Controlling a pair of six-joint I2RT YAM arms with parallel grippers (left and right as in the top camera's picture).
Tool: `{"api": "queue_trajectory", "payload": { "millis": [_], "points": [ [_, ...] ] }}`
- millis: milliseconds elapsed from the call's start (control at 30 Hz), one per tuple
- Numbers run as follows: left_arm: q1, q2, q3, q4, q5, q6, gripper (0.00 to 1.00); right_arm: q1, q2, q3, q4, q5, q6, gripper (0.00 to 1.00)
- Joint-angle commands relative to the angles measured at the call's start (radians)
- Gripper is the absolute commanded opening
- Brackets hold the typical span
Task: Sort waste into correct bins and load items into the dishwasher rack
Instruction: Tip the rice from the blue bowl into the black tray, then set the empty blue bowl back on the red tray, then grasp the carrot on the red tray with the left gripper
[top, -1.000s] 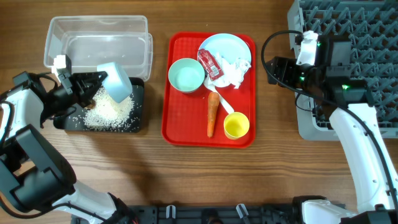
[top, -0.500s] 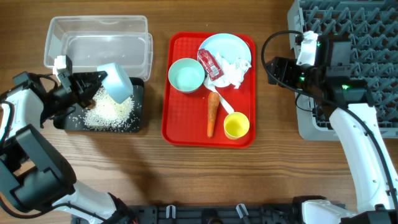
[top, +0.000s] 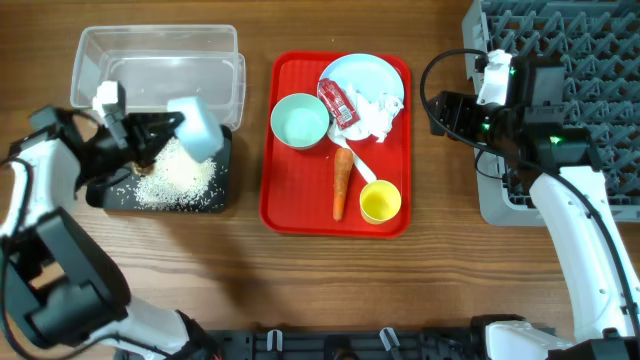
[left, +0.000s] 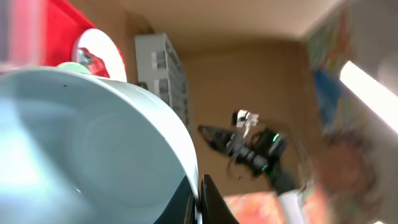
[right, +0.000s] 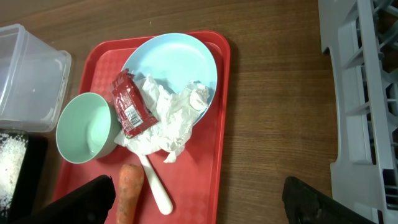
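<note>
On the wooden table, a red tray lies beside the black bin.

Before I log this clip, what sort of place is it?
Probably a robot lab's mock dish-clearing station, not a real kitchen: a grey dishwasher rack sits on a wooden table with a red tray, a clear tub and a black tub.

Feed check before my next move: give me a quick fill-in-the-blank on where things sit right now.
The ___ gripper holds the light blue bowl.
The rice lies in the ___ tub.
The carrot lies on the red ___.
The cup beside the carrot is ___.
Missing: left; black; tray; yellow.
</note>
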Motion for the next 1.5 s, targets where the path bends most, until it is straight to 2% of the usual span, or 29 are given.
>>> {"api": "queue_trajectory", "payload": {
  "millis": [0, 100, 267, 433, 567, 667, 767, 900, 1100, 1167, 1200, 1300, 1367, 1467],
  "points": [
    [-0.144, -0.15, -0.001, 0.042, -0.224, 0.035, 0.04, 0.002, 0.006, 0.016, 0.008, 0.017, 0.002, 0.9],
    [-0.307, -0.212, -0.001, 0.075, -0.546, -0.039, 0.04, 0.002, 0.006, 0.016, 0.011, 0.017, 0.003, 0.89],
    [-0.612, -0.231, -0.001, 0.168, -0.846, -0.085, 0.04, 0.002, 0.006, 0.016, 0.01, 0.017, 0.004, 0.9],
    [-0.834, -0.207, -0.001, 0.224, -1.248, -0.258, 0.04, 0.001, 0.006, 0.016, -0.008, 0.017, 0.003, 0.9],
    [-0.98, -0.157, -0.001, 0.23, -1.414, -0.299, 0.04, 0.002, 0.006, 0.016, -0.006, 0.017, 0.003, 0.89],
    [-1.038, -0.105, -0.001, 0.231, -1.539, -0.351, 0.04, 0.002, 0.006, 0.016, -0.008, 0.017, 0.003, 0.89],
    [-1.075, -0.043, -0.001, 0.244, -1.584, -0.35, 0.04, 0.002, 0.006, 0.016, -0.008, 0.017, 0.003, 0.89],
    [-1.106, 0.031, -0.001, 0.28, -1.569, -0.351, 0.04, 0.002, 0.006, 0.016, -0.008, 0.017, 0.003, 0.89],
    [-1.124, 0.082, -0.001, 0.256, -1.569, -0.354, 0.05, 0.002, 0.006, 0.016, -0.008, 0.017, 0.003, 0.89],
    [-1.124, 0.081, -0.001, 0.256, -1.569, -0.354, 0.24, 0.001, 0.006, 0.016, -0.006, 0.017, 0.002, 0.89],
    [-1.124, 0.081, -0.001, 0.257, -1.569, -0.354, 0.36, 0.002, 0.006, 0.016, -0.005, 0.018, 0.002, 0.9],
    [-1.124, 0.081, 0.002, 0.262, -1.569, -0.354, 0.6, 0.001, 0.006, 0.016, -0.004, 0.018, 0.002, 0.9],
    [-1.124, 0.081, 0.025, 0.251, -1.569, -0.354, 0.66, 0.002, 0.006, 0.016, -0.001, 0.018, 0.002, 0.9],
    [-1.124, 0.081, 0.097, 0.23, -1.568, -0.354, 0.7, 0.002, 0.006, 0.016, 0.001, 0.017, 0.003, 0.9]
  ]
}}
